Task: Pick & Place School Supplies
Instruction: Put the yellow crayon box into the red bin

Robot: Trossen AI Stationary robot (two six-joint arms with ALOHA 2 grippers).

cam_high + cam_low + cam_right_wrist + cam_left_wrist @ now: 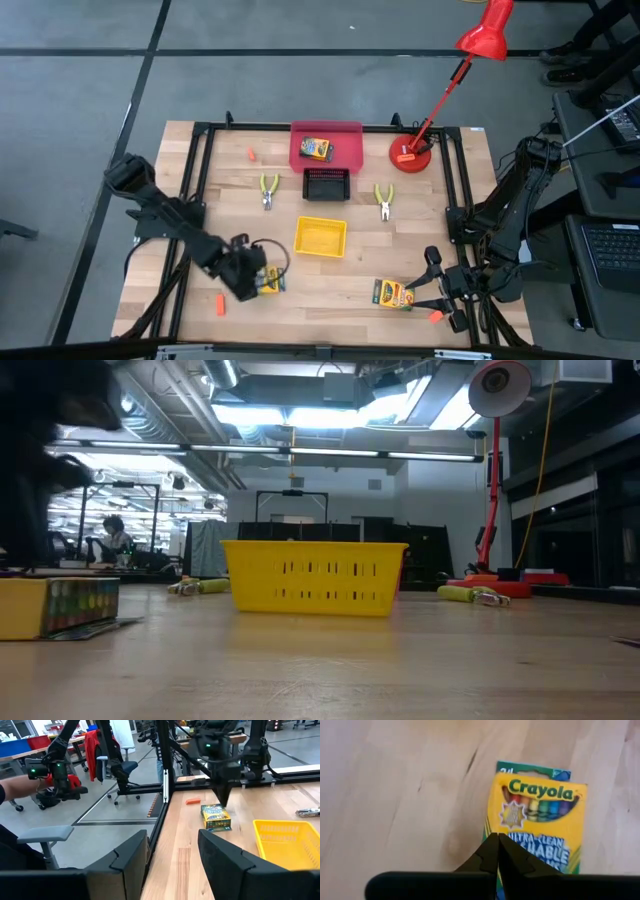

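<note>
Wooden table [395,795]: "Crayola" crayon box [540,825] under closed left fingers [496,852].

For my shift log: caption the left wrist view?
Left claw, shut, poised over a crayon box lying flat on the wooden table.

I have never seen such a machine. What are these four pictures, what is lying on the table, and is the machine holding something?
This is a robot with two dark arms at a wooden table. One picture looks straight down from above, one looks level across the table, and two come from cameras on the wrists.

On the table lie a red tray holding a crayon box, a black tray, a yellow tray, two pliers, small orange pieces and a red lamp.

The left gripper is shut, its tips just above a second crayon box, not holding it. The right gripper is open beside a third box. Nothing is held.
</note>
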